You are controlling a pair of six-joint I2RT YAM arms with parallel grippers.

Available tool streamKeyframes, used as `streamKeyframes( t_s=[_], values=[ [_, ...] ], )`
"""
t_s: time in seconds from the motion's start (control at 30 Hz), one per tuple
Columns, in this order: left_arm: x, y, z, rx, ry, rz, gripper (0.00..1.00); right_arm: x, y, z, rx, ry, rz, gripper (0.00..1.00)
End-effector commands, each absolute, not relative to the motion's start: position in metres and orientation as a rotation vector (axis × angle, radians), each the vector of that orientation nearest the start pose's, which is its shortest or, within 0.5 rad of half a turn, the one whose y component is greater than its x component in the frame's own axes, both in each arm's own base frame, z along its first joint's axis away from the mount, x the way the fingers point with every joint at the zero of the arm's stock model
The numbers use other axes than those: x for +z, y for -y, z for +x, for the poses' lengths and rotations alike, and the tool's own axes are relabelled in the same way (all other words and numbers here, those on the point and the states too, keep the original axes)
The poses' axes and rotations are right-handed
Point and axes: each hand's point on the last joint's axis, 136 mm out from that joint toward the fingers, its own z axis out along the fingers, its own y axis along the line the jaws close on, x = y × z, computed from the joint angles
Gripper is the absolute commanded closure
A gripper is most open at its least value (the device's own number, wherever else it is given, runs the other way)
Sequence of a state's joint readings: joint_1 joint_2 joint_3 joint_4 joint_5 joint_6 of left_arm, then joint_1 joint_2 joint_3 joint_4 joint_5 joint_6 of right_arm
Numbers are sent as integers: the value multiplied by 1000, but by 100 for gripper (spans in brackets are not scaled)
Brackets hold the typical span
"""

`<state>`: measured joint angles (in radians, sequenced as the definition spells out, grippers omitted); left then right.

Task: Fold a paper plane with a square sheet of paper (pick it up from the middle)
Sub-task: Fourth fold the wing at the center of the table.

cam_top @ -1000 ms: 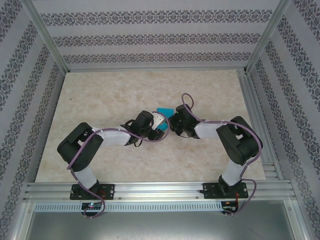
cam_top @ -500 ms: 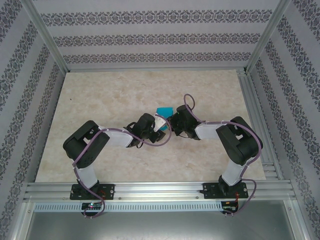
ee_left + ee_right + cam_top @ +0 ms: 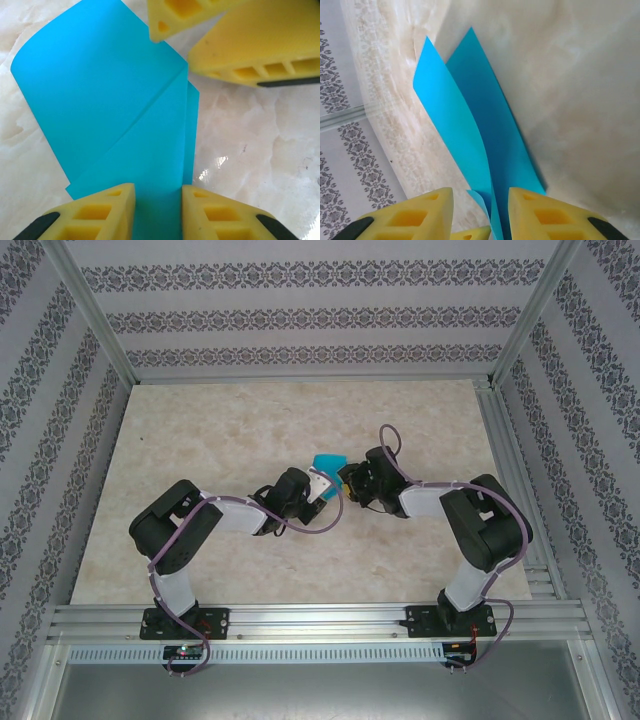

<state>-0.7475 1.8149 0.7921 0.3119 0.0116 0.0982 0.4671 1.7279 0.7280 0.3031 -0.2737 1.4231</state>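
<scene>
While the left gripper draws its jaws in from the wider spread of a second ago, the right gripper does the opposite. Its jaws, pressed almost together a moment back, now stand apart with a clear gap on either side of the paper's edge, so it appears to have let go. The left jaws are also apart, straddling a narrow strip of the teal-blue sheet of paper, and neither pad visibly presses on it yet. The sheet sits at the middle of the marbled table, a little right of centre, between the two grippers that meet over it from left and right. It is no longer flat: the left wrist view shows a diagonal crease and a second layer peeking out along the right edge, and the right wrist view shows two leaves rising side by side to a point. From above, the right wrist has also eased slightly right and far. This looks like a handover, with the right jaws giving up a fold they just squeezed and the left closing to take hold. The plane is at an early fold, and with neither side clamped the loose leaf could spring open.
</scene>
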Motion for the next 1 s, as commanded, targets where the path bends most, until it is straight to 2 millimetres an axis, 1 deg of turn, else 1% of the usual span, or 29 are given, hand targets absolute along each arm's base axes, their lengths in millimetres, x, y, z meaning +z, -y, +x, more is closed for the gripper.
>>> streamKeyframes(
  t_s=[0.0, 0.2, 0.37, 0.53, 0.67, 0.87, 0.97],
  values=[
    [31, 309, 327, -339, -2071, 963, 72, 49, -237, 366, 1202, -2398, 938, 64],
    [33, 310, 324, -361, -2063, 967, 76, 45, -242, 375, 1219, -2442, 841, 63],
    [36, 311, 320, -386, -2047, 968, 79, 36, -236, 380, 1197, -2468, 836, 63],
    [41, 310, 321, -383, -2034, 958, 81, 35, -236, 383, 1203, -2487, 826, 63],
    [47, 309, 322, -382, -2021, 939, 82, 38, -237, 383, 1219, -2487, 816, 63],
    [61, 307, 323, -383, -1990, 904, 83, 44, -234, 378, 1200, -2487, 809, 62],
    [62, 307, 322, -391, -1988, 905, 84, 46, -235, 379, 1215, -2484, 802, 60]
  ],
)
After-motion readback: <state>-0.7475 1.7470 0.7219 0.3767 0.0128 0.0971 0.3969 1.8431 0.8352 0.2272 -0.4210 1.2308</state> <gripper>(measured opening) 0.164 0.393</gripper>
